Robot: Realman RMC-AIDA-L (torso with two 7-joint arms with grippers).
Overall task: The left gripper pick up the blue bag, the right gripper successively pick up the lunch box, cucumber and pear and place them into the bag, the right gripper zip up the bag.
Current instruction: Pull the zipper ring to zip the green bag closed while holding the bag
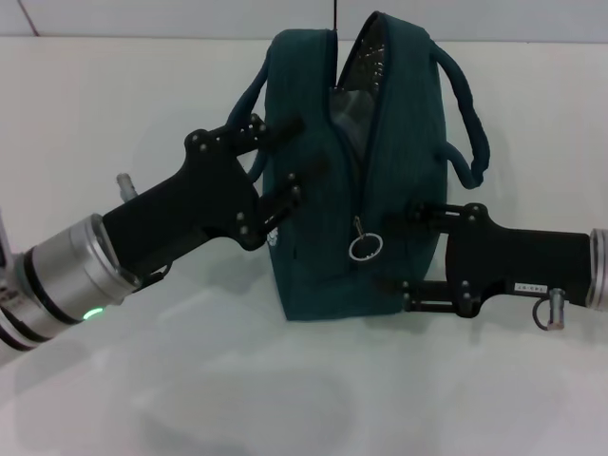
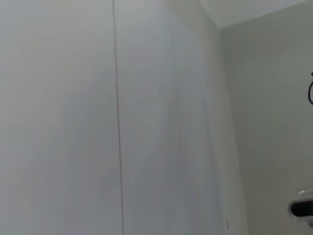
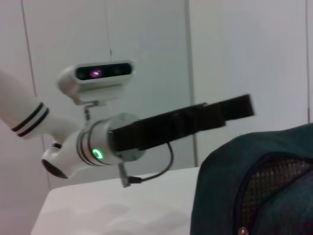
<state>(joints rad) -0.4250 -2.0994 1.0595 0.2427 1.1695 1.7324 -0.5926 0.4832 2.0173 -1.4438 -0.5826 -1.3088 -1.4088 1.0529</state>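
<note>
Blue bag (image 1: 380,180) is the thing I am working on, and it stands upright on the white table (image 1: 237,399), right between my two grippers. My right gripper (image 1: 399,252) sits against the bag's side, close to the round zip ring (image 1: 365,247). Its two fingers are spread apart, one near the ring and one lower down by the bag's bottom, and they pinch nothing that I can see. My left gripper (image 1: 290,157) is on the other side of the bag. Its fingers are spread too, and they hover above the bag, not touching it.

The zip is shut only in its lower part; the top gapes open and shows a dark mesh lining (so I think the zipping is only partly done).

What could go wrong? If my right fingers miss the small ring, they may close on cloth and drag the bag. If my left gripper lets the wall slip, the bag could tip or slide when the zip is pulled.

I cannot see inside the bag, so I cannot tell if the lunch box, cucumber and pear are in there. My left wrist view shows only bare wall.
</note>
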